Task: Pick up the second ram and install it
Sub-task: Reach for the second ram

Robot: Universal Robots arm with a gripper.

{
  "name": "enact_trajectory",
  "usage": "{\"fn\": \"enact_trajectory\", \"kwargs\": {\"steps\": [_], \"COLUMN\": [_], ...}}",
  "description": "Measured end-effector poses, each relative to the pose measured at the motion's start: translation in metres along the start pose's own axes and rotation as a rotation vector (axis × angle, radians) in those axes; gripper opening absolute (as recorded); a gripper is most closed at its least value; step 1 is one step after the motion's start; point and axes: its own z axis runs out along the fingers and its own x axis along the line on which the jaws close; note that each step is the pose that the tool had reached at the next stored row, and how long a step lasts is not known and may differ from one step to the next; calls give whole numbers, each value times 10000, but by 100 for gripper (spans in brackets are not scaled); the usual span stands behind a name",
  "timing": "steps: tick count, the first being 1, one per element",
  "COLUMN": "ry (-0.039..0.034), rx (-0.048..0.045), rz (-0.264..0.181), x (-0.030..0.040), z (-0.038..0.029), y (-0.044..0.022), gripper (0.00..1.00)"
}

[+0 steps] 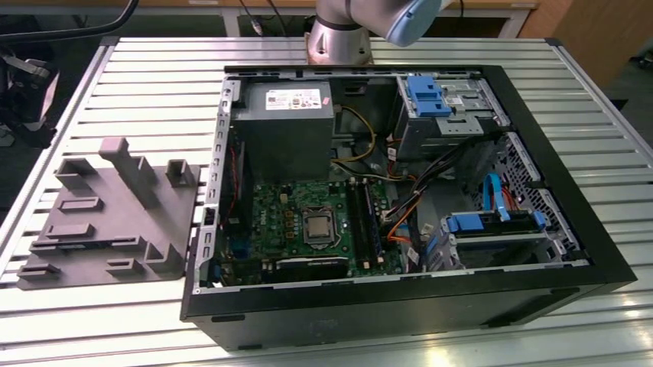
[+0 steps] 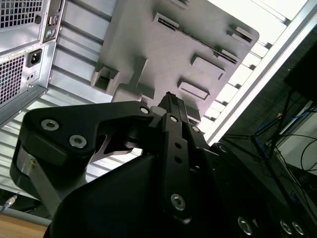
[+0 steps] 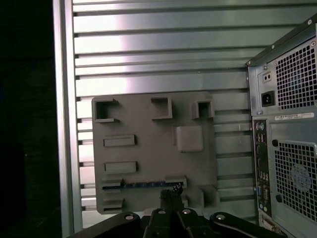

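Hovering with fingers pressed together and empty, the gripper (image 3: 171,194) sits near one end of the second ram (image 3: 141,185), sunk edge-up in the grey holder (image 3: 148,134), mostly hidden.

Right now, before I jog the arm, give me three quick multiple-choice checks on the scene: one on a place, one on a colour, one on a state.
1. Where is the second ram?
A) in a slot of the grey tray
B) on top of the power supply
C) in the drive bay

2. What colour are the drive-bay clips?
A) red
B) blue
C) white

3. How is the computer case?
A) closed by a side panel
B) open, with the motherboard showing
C) standing upright and shut

Answers:
1 A: the first wrist view shows the dark stick sitting in a tray slot.
2 B: the exterior view shows them blue.
3 B: the green board lies exposed in the exterior view.
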Motion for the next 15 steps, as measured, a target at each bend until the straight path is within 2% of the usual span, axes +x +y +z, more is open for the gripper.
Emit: {"fn": "enact_trajectory", "kwargs": {"steps": [15], "ry": [0], "rx": [0], "rz": [-1], "x": [81], "z": [47], "y": [-32], "gripper": [11]}}
